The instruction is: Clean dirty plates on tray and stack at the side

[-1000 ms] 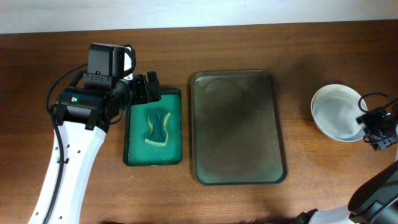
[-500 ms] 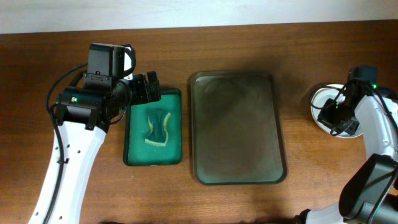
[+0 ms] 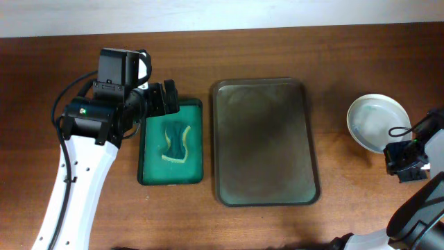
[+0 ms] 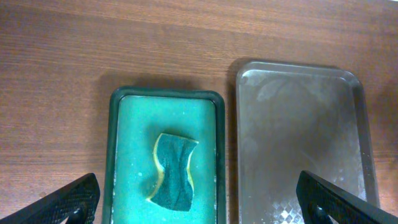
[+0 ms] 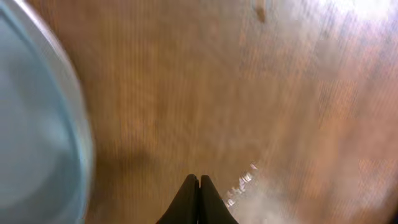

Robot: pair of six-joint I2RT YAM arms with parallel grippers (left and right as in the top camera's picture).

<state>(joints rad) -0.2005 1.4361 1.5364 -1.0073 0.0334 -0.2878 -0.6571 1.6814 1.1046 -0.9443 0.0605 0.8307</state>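
Shows right gripper (image 5: 198, 186) nearest, fingers (image 5: 188, 204) pressed together over brown wooden table (image 3: 333, 215), just beside round white plates (image 3: 375, 122) at right side, well off large grey-brown rectangular metal tray (image 3: 265, 142) mid-table; stack count unclear. Puts small green tray (image 3: 154, 170) holding curled green-yellow sponge (image 3: 177, 142) just left of metal tray. Hangs left gripper (image 3: 165, 98) over green tray's far edge, fingers (image 4: 68, 202) spread wide

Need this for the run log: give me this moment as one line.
left gripper open by green tray | sponge in it | right gripper shut beside plates | metal tray bare
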